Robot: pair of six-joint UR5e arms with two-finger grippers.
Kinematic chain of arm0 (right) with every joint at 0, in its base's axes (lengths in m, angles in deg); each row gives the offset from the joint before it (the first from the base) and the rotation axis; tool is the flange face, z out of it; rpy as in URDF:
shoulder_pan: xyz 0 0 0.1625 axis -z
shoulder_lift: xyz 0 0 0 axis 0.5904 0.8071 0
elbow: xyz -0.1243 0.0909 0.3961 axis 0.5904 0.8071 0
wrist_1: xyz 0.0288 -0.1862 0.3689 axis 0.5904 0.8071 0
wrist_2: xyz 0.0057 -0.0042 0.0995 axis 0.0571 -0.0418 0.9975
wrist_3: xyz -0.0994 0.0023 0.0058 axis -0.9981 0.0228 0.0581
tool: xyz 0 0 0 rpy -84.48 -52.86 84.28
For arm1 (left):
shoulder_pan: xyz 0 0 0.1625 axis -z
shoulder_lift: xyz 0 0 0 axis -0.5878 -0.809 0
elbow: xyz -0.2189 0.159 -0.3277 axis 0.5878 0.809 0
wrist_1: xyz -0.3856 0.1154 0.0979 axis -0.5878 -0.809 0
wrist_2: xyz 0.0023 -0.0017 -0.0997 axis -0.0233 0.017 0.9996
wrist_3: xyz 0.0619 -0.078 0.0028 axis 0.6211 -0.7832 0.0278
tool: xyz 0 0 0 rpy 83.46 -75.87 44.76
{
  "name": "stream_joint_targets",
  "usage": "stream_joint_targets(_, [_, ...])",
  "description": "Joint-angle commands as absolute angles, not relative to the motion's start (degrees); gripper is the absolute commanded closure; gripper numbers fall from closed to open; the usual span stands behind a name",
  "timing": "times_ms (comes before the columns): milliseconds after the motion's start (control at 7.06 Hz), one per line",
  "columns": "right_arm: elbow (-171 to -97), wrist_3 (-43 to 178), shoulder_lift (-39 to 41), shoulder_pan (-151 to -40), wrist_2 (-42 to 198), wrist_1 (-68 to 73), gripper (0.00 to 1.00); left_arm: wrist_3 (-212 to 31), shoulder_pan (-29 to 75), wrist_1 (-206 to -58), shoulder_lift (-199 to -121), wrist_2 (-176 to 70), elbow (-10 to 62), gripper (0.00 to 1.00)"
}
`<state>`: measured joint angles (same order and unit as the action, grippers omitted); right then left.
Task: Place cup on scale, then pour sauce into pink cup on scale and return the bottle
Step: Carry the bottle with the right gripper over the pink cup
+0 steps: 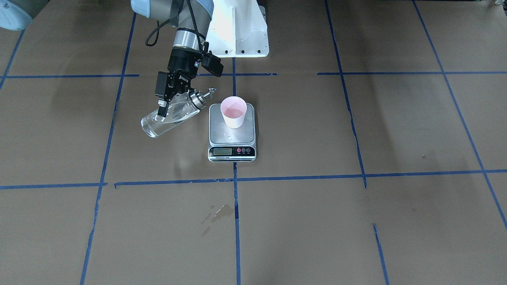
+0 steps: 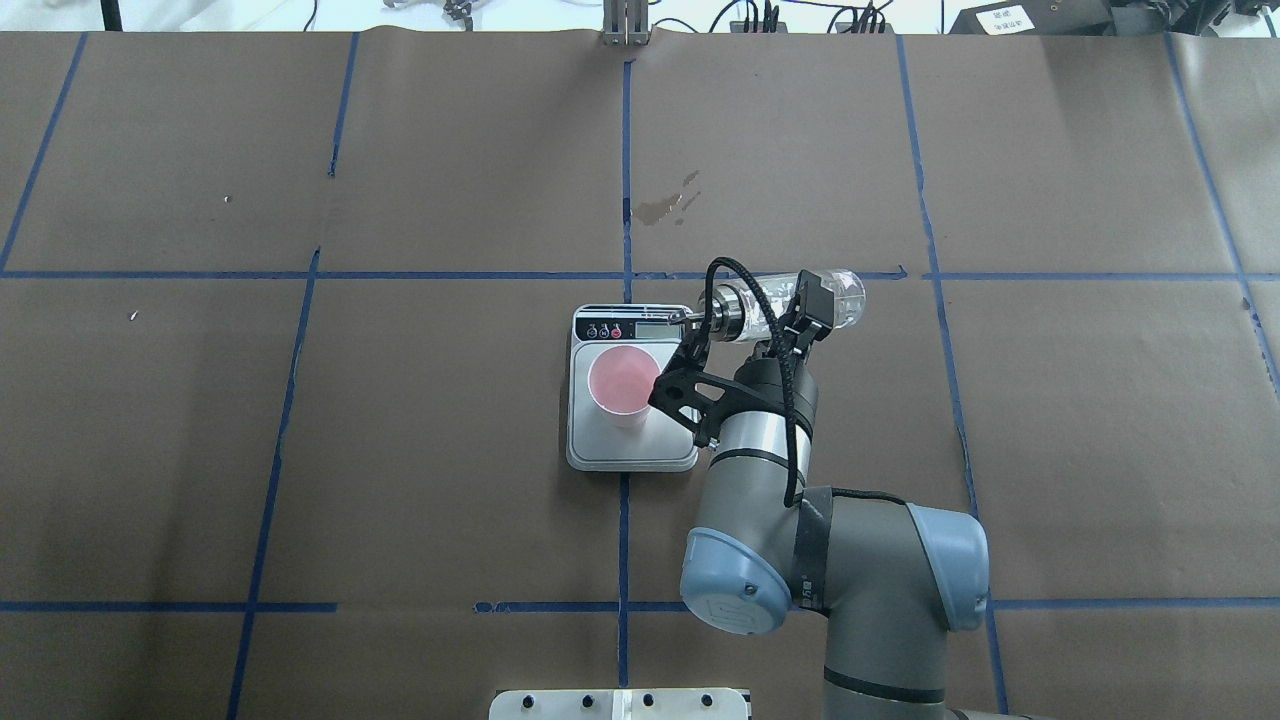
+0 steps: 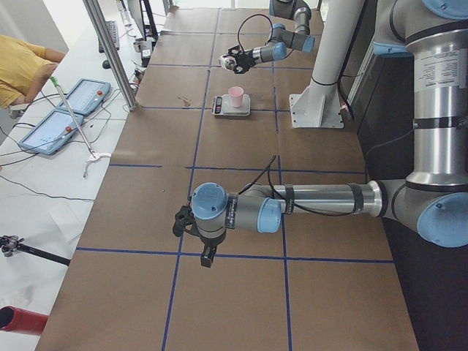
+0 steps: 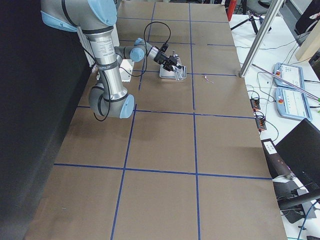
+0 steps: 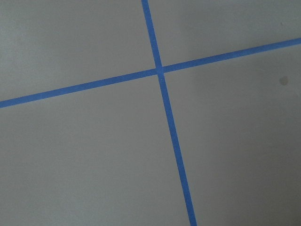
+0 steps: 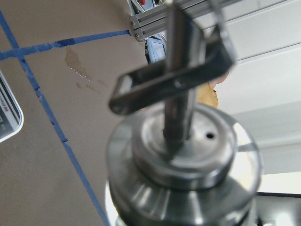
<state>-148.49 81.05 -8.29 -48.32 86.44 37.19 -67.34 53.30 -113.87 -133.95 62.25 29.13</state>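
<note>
I'm working into a robotics lab: a grey robot arm (image 3: 322,199) is hanging over a table (image 2: 450,450) papered in brown and gridded with blue tape (image 2: 625,150), while beside the table control tablets (image 3: 84,95) and loose cables (image 2: 760,18) are lying on a white bench (image 3: 44,190), a person (image 3: 18,69) sitting there.

Brown paper is covering the counter (image 1: 356,237), and blue tape lines (image 1: 236,221) are dividing it into squares. A dark stain (image 1: 217,213) is showing just beside one line. On a white side table (image 3: 44,190), two blue-edged tablets (image 3: 84,96) are lying among cables. A person in yellow (image 3: 18,69) is showing at its edge.
</note>
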Motion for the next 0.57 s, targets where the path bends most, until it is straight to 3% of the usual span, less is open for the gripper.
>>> stream_joint_targets(0, [-146.3, 75.0, -8.8, -47.8, 80.0, 42.3, 1.0, -67.3, 53.3, -113.8, -134.0, 62.2, 29.1, 0.0])
stream_joint_targets(425, [-144.5, 71.3, -8.8, -47.4, 74.7, 42.4, 1.0, -67.3, 53.3, -113.8, -134.0, 62.2, 29.1, 0.0])
